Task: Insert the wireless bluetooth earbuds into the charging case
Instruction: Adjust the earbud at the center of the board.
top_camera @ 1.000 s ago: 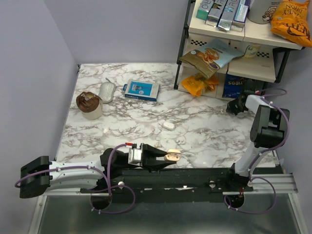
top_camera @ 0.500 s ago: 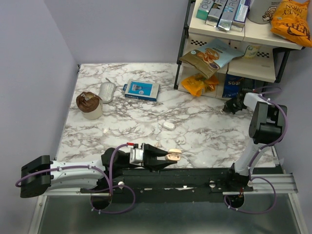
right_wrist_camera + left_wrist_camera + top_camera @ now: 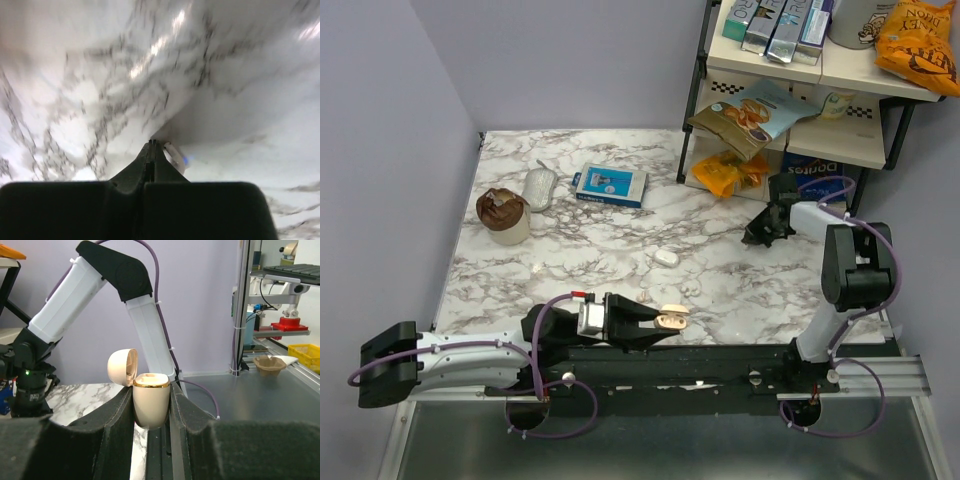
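Note:
My left gripper (image 3: 672, 321) is at the table's near edge, shut on a beige charging case (image 3: 670, 320) with a gold rim. In the left wrist view the case (image 3: 151, 400) stands upright between the pads, with its lid (image 3: 122, 367) hinged open to the left. My right gripper (image 3: 757, 233) is low over the marble at the right, in front of the shelf. In the right wrist view its tips (image 3: 152, 143) are pressed together. A tiny white earbud (image 3: 173, 153) with a blue glint sticks out beside them, sharp against the blurred table. Another earbud shows on the marble near the open case.
A small white oval case (image 3: 666, 257) lies mid-table. A grey mouse (image 3: 539, 188), a blue box (image 3: 609, 185) and a brown-topped cup (image 3: 503, 214) are at the back left. A black shelf rack (image 3: 800, 90) with snack bags stands at the back right.
My right gripper has swung left, away from the shelf foot and out over the marble. The left gripper with the open case has barely moved.

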You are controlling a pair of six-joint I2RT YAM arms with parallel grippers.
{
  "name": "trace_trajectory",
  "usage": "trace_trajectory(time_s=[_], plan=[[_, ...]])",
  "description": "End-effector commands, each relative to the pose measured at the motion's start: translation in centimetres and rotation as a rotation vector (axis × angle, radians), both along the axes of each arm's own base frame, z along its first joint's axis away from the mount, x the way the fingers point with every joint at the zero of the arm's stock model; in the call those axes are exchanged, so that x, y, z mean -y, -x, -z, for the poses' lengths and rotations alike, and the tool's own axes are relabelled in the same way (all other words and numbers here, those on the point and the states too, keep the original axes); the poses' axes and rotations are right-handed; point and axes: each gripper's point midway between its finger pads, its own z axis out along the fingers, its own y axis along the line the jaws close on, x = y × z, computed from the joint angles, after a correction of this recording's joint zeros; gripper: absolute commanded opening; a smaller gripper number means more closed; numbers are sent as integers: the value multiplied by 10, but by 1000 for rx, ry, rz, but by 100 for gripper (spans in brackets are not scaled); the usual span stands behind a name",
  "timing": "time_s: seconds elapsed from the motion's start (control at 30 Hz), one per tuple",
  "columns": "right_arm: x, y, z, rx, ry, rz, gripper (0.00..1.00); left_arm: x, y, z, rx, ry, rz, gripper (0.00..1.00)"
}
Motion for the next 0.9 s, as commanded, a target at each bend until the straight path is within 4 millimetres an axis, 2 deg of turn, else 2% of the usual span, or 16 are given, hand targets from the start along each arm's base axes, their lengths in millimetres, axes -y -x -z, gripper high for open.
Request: trace_trajectory(time_s=[0.0, 0.1, 0.17, 0.2, 0.27, 0.3, 0.37, 0.4, 0.47, 0.5, 0.6, 0.73, 0.87], plan=[[-35, 33, 0, -11, -62, -59, 1, -7, 11, -10, 10, 42, 39, 0], [-50, 41, -11, 21, -74, -129, 1, -7, 11, -9, 2, 35, 39, 0], [-51, 42, -22, 60, -43, -160, 1, -7, 13, -8, -2, 30, 42, 0], [-50, 37, -42, 128, -32, -173, 3, -7, 12, -8, -1, 31, 38, 0], [-41, 33, -60, 208, 29, -190, 13, -8, 11, -10, 2, 37, 30, 0], [-38, 29, -73, 265, 51, -200, 26, -8, 10, -10, 1, 38, 24, 0], [-31, 24, -103, 370, 120, -245, 38, -6, 8, -8, 13, 27, 8, 0], [-28, 24, -110, 396, 143, -270, 45, -5, 7, -9, 14, 23, 5, 0], [-14, 26, -115, 423, 254, -330, 51, -1, 3, -4, 16, -4, -17, 0], [-8, 30, -106, 403, 287, -341, 57, -1, 1, -3, 11, -6, -24, 0], [2, 43, -73, 321, 350, -388, 64, 3, -2, 1, -3, -17, -37, 0], [1, 52, -44, 227, 312, -353, 66, 11, -8, 7, -34, -41, -50, 0], [4, 47, -32, 183, 304, -264, 65, 14, -7, 6, -46, -47, -38, 0]])
